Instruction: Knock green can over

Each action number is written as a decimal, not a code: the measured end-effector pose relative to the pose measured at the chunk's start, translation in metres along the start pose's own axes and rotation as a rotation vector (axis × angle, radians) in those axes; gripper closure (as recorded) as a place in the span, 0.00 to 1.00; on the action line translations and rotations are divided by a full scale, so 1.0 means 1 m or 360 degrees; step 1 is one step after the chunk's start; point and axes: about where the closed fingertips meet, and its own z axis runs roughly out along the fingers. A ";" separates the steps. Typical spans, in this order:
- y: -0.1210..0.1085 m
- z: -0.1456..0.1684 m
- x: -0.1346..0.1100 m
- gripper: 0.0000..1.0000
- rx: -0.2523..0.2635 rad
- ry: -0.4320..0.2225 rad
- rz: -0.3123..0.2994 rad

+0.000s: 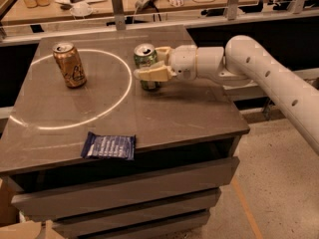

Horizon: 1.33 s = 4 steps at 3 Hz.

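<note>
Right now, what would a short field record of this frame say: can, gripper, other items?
green can: upright on table, not yet knocked over
gripper: at the green can, fingers open, one in front, one behind
gold-brown can: upright, to the left, apart
blue snack packet: flat near table's front edge

— What hides the green can (144,59)?
— The gripper (148,62), reaching in from 3 o'clock; its near finger (153,73) covers the lower side. Contact: can't tell.
— The arm (269,78)?
— Cut off at the right edge. At 7 o'clock, the wrapper (108,146) print is unreadable.
</note>
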 end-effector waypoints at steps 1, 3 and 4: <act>0.001 -0.007 -0.041 0.85 0.0001 -0.0002 -0.0353; 0.006 -0.010 -0.091 1.00 0.0008 -0.0036 -0.0944; 0.009 -0.010 -0.087 1.00 -0.0162 0.0078 -0.1061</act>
